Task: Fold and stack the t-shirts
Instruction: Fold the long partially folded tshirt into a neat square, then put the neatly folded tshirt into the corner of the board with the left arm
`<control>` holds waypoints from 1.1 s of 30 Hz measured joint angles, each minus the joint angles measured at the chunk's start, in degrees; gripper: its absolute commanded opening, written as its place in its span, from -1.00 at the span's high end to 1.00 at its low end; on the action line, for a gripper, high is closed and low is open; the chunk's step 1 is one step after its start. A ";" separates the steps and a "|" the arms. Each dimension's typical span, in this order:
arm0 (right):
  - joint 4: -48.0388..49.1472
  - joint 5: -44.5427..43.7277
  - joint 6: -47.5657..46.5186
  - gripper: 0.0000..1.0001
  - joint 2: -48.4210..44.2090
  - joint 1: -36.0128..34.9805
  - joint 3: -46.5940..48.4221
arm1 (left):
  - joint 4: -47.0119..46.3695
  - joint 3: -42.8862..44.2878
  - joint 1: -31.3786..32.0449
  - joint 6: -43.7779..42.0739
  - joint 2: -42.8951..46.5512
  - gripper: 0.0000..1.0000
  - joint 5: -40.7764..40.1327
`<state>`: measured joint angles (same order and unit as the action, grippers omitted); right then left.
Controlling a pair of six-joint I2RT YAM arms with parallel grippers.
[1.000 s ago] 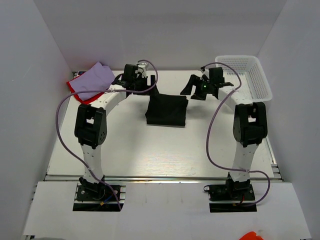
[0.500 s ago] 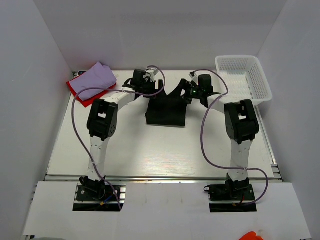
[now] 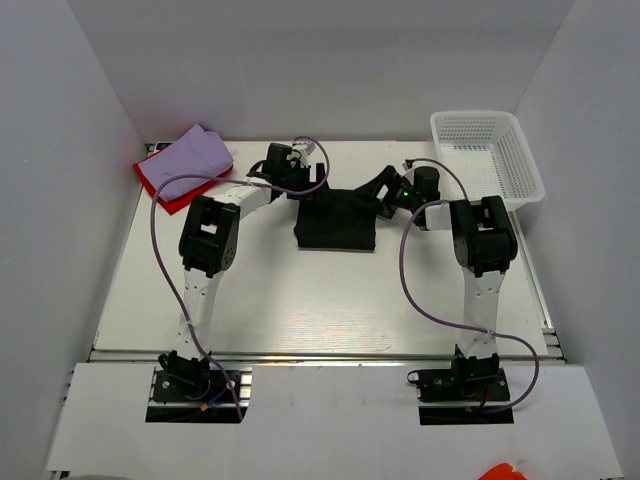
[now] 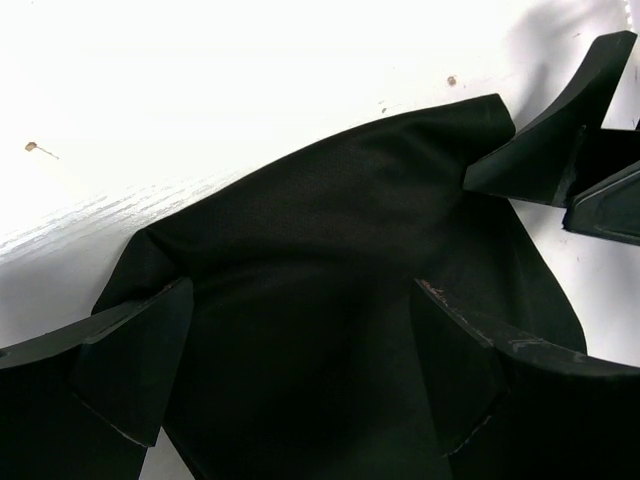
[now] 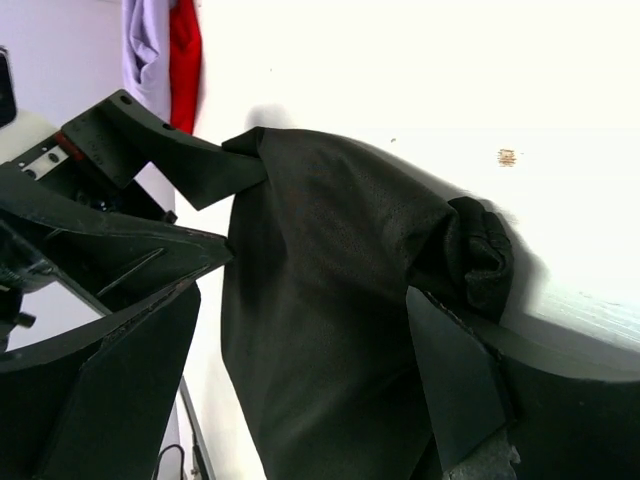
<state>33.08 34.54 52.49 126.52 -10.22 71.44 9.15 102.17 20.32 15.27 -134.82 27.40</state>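
The black t-shirt (image 3: 335,222) lies folded in the middle of the table. My left gripper (image 3: 306,182) is open at its far left corner; in the left wrist view (image 4: 300,300) the jaws stand wide apart with the black cloth (image 4: 330,260) between them. My right gripper (image 3: 384,196) is open at the far right corner, and in the right wrist view (image 5: 305,300) it straddles the cloth (image 5: 330,300), whose bunched edge is by the right finger (image 5: 465,390). The lavender t-shirt (image 3: 192,158) lies on the red t-shirt (image 3: 150,180) at the far left.
A white mesh basket (image 3: 492,152) stands at the far right corner. White walls close the table on three sides. The two grippers' fingers are close together over the shirt's far edge; the other arm's fingers show in each wrist view (image 4: 555,140) (image 5: 170,150).
Both grippers have moved inward and down to the black shirt's far edge. The right came from near the basket, the left from beside the lavender shirt. The shirt's far edge has shifted slightly.
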 measured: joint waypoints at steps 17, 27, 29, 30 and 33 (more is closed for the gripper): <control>-10.12 -0.35 -16.44 -0.81 -31.50 1.33 -11.04 | 8.72 -7.89 0.61 -2.01 16.94 -0.99 -9.18; -15.74 -3.50 -18.64 -0.81 -46.12 1.60 -29.68 | 10.14 -17.11 2.47 0.72 18.95 -0.88 -12.87; -18.29 -3.76 -19.15 -0.81 -47.23 1.60 -30.16 | 10.64 -16.92 2.99 0.94 16.11 -0.79 -13.73; -19.04 -3.85 -19.52 -0.81 -47.89 1.60 -30.16 | 11.04 -16.48 3.34 1.05 14.51 -0.75 -14.19; -20.39 -4.17 -20.22 -0.81 -50.45 1.62 -30.16 | 11.30 -12.00 4.26 1.33 12.13 -0.53 -15.37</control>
<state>12.69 30.37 32.27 76.07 -8.60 41.28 20.45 90.17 24.58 16.60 -122.69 12.03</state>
